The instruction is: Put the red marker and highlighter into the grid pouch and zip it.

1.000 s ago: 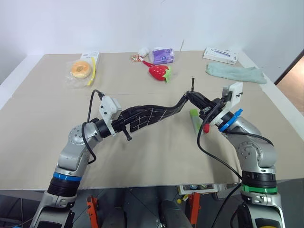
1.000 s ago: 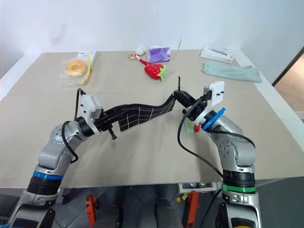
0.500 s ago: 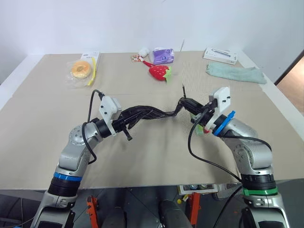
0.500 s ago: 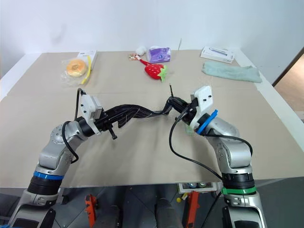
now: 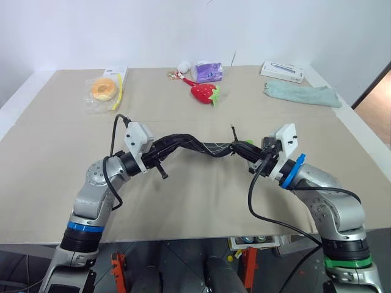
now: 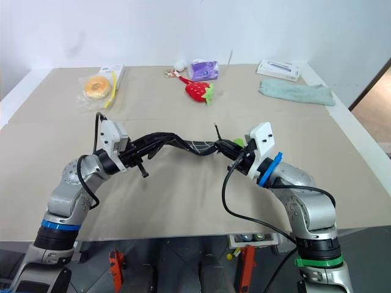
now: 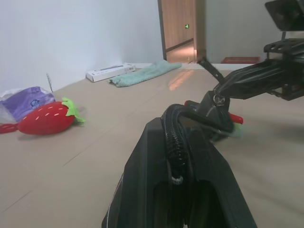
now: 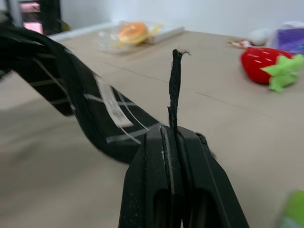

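**Grid pouch suspended between both end effectors**

The left end effector [image 5: 160, 160] is fully closed on one end of the grid pouch [image 5: 189, 144], probably anchoring it so the zipper can travel. The pouch sags in a slack arc above the worktop [image 5: 55, 159]. The right end effector [image 5: 249, 160] is fully closed on the black pull cord [image 8: 175, 85] at the opposite end. The highlighter [image 5: 246, 144] lies on the worktop just beside this end effector. The red marker lies next to the highlighter.
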Action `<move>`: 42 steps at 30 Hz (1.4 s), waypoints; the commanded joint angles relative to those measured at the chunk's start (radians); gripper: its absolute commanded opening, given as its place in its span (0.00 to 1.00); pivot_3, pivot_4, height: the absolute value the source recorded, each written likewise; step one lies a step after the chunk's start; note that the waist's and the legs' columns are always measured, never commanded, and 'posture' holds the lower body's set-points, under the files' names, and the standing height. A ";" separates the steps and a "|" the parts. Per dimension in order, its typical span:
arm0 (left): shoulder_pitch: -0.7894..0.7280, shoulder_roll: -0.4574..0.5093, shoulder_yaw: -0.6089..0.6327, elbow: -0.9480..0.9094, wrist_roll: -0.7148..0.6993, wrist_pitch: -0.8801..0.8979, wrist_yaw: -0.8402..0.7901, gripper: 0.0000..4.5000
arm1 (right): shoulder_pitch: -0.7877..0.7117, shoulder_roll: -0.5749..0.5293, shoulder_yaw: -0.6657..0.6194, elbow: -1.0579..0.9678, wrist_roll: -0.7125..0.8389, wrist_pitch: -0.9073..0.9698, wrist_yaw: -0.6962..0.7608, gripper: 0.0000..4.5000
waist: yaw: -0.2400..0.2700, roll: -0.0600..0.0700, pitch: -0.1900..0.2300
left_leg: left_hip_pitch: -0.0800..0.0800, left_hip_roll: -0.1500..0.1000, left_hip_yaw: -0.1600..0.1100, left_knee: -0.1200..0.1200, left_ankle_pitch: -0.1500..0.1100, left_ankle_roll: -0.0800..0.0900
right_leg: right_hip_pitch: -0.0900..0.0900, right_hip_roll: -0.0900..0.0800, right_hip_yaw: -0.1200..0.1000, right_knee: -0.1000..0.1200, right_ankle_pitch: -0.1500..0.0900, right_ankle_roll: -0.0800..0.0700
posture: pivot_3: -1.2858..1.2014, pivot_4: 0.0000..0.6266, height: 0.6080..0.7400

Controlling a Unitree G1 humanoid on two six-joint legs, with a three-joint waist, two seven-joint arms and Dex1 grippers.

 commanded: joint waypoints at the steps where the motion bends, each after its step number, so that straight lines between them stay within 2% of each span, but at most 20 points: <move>1: -0.021 -0.002 0.022 -0.032 -0.010 0.005 0.018 0.00 | -0.019 -0.037 -0.028 0.003 -0.016 -0.010 0.006 0.01 | 0.003 0.000 0.000 | 0.000 0.000 0.000 0.000 0.000 0.000 | 0.000 0.000 0.000 0.000 0.000 0.000 | 0.52 0.24 1.00; 9: -0.027 -0.002 0.037 -0.031 -0.022 0.021 0.030 0.00 | 0.023 -0.079 -0.015 -0.043 0.024 0.054 0.058 0.01 | 0.005 -0.001 0.001 | -0.001 0.000 0.000 0.000 -0.001 0.001 | 0.000 0.000 0.000 -0.001 -0.001 0.001 | 0.52 0.24 1.00; 15: -0.038 -0.011 0.036 -0.026 -0.027 0.026 0.034 0.00 | 0.018 -0.024 -0.017 -0.109 0.125 0.128 0.038 0.01 | 0.004 -0.001 0.001 | 0.000 0.000 0.000 0.000 -0.001 0.001 | 0.000 0.000 0.000 0.000 -0.001 0.001 | 0.52 0.24 1.00; 24: -0.042 -0.019 0.036 -0.024 -0.027 0.027 0.037 0.00 | -0.004 0.071 -0.046 -0.117 0.184 0.171 -0.069 0.01 | 0.005 -0.001 0.001 | -0.001 0.000 0.000 0.000 -0.001 0.001 | 0.000 0.000 -0.001 -0.001 -0.001 0.001 | 0.52 0.24 1.00; 28: -0.039 -0.021 0.036 -0.028 -0.026 0.029 0.040 0.00 | 0.028 0.016 -0.008 -0.064 0.083 0.147 -0.069 0.01 | 0.005 -0.002 0.001 | -0.001 0.000 0.000 0.000 -0.001 0.001 | 0.000 0.000 0.000 -0.001 -0.001 0.001 | 0.52 0.24 1.00; 33: -0.036 -0.020 0.038 -0.030 -0.024 0.032 0.040 0.00 | 0.049 0.002 -0.012 -0.097 0.123 0.168 -0.034 0.01 | 0.004 -0.002 0.001 | -0.001 0.000 0.000 0.000 -0.001 0.001 | 0.000 0.000 0.000 -0.001 -0.001 0.001 | 0.52 0.24 1.00; 42: -0.041 -0.025 0.035 -0.028 -0.024 0.033 0.036 0.00 | -0.017 0.138 0.040 -0.141 0.154 0.187 -0.119 0.01 | 0.004 -0.002 0.001 | -0.001 0.000 0.000 0.000 -0.001 0.001 | 0.000 0.000 0.000 -0.001 -0.001 0.001 | 0.52 0.24 1.00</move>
